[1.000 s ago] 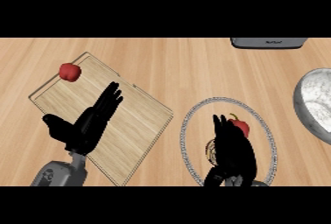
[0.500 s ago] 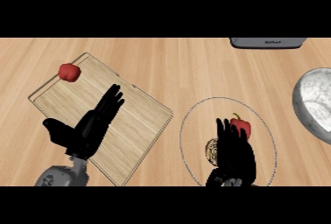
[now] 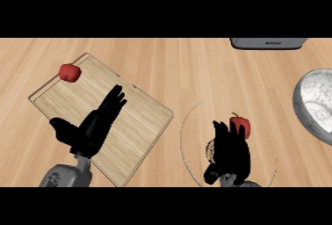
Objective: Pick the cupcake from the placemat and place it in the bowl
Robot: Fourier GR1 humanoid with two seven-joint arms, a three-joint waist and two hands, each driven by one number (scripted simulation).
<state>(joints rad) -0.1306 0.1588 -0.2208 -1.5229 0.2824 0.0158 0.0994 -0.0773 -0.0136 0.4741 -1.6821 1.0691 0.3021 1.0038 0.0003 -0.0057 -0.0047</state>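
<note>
Your right hand (image 3: pixel 228 151) has slid a little to the left over the round placemat (image 3: pixel 192 145) since a second ago, fingers straight and holding nothing — just short of the red pepper (image 3: pixel 239 126). The cupcake (image 3: pixel 211 151) shows only as a sliver at that hand's left edge, still on the placemat, well apart from the bowl (image 3: pixel 314 105) at the desk's (image 3: pixel 188 61) right edge. Your left hand (image 3: pixel 94 125) rests open over the wooden board (image 3: pixel 139 116) — nothing in it.

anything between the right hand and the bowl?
Head view: the red pepper stands between the right hand and the bowl, then only the round placemat's rim and bare wooden counter.
</note>
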